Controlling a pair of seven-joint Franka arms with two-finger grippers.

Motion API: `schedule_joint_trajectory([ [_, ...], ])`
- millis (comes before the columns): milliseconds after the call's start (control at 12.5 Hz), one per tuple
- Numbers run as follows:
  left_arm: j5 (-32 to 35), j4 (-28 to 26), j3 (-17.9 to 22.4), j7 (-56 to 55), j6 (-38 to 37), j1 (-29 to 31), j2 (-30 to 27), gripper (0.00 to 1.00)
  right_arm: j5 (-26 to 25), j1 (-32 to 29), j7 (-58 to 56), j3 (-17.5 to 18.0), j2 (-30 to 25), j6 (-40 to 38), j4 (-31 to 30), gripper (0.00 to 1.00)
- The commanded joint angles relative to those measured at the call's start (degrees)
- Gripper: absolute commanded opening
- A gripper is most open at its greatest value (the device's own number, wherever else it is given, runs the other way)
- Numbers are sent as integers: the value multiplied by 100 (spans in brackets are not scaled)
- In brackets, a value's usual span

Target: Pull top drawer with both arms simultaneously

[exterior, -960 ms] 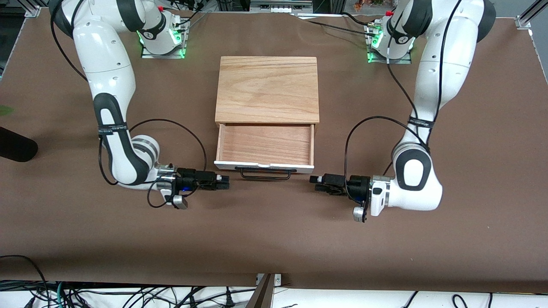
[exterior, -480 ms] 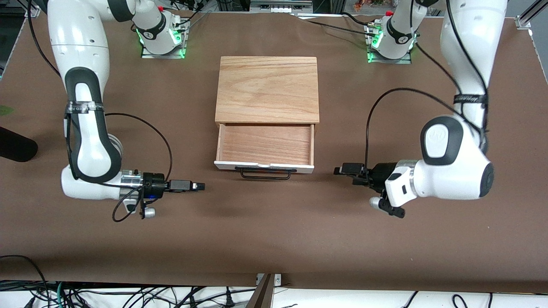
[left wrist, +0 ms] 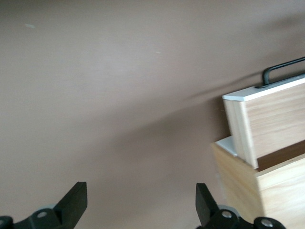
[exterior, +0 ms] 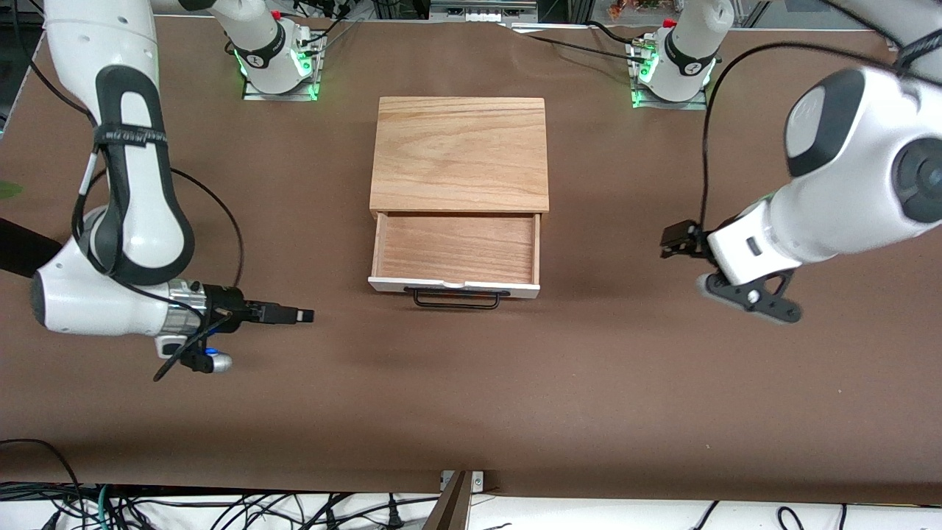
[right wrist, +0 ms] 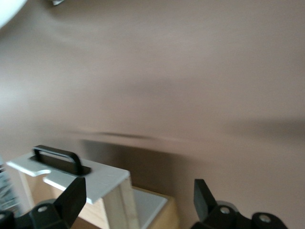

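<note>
**A:** Start with your grippers. What do you see on the left one?

**B:** Your left gripper (exterior: 671,241) hangs in the air over bare table toward the left arm's end, well apart from the drawer. In its wrist view the two black fingers (left wrist: 74,202) stand spread wide with only tabletop between them. It carries nothing.

**A:** And the right?

**B:** Your right gripper (exterior: 302,316) is well up over the table toward the right arm's end, pointing at the drawer's front yet clear of it. Its fingers (right wrist: 72,198) are likewise spread, nothing between them.

**A:** Where is the top drawer for you?

**B:** The top drawer (exterior: 455,250) sits drawn out of the wooden box (exterior: 459,153) in the middle of the table, toward the front camera. You can see its bare light-wood floor; nothing lies in it. Its white front panel (exterior: 453,285) faces the camera, and the black wire handle (exterior: 455,299) runs along that panel. Neither gripper touches the handle.

**A:** And the arms themselves?

**B:** Your left arm (exterior: 846,177) is raised high, its wrist near the view's edge. Your right arm (exterior: 125,213) bends down from its base, forearm lying level above the brown table (exterior: 471,397).
</note>
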Motion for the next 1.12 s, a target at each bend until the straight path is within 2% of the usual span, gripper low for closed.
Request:
schedule_joint_trajectory([
  [0, 497, -1467, -50, -378, 450, 261, -1172, 100, -2279, -93, 361, 385, -768, -37, -137, 100],
  [80, 498, -2065, -103, -624, 913, 479, -1594, 100, -3238, -320, 343, 701, -1058, -2, -206, 100],
  [160, 506, -2549, -329, -626, 1249, 699, -1963, 100, -3700, -575, 334, 966, -1400, 7, -372, 100],
  [240, 637, -2902, -628, -696, 1296, 849, -2263, 100, -3731, -751, 343, 1003, -1804, -45, -513, 100],
  [400, 805, -3378, -745, -741, 1305, 921, -2712, 100, -3801, -998, 369, 1003, -2595, -150, -917, 100],
  [480, 797, -3424, -745, -697, 1270, 921, -2740, 100, -3819, -1095, 387, 1003, -2973, -360, -1067, 100],
  [640, 805, -3258, -745, -653, 1165, 921, -2636, 100, -4029, -1192, 431, 1012, -3292, -834, -1156, 100],
  [800, 796, -3082, -762, -662, 955, 921, -2538, 100, -4074, -1201, 736, 1038, -3363, -1248, -1191, 100],
  [1040, 796, -3055, -754, -662, 734, 930, -2538, 100, -4021, -1263, 782, 1065, -3180, -1320, -1087, 100],
])
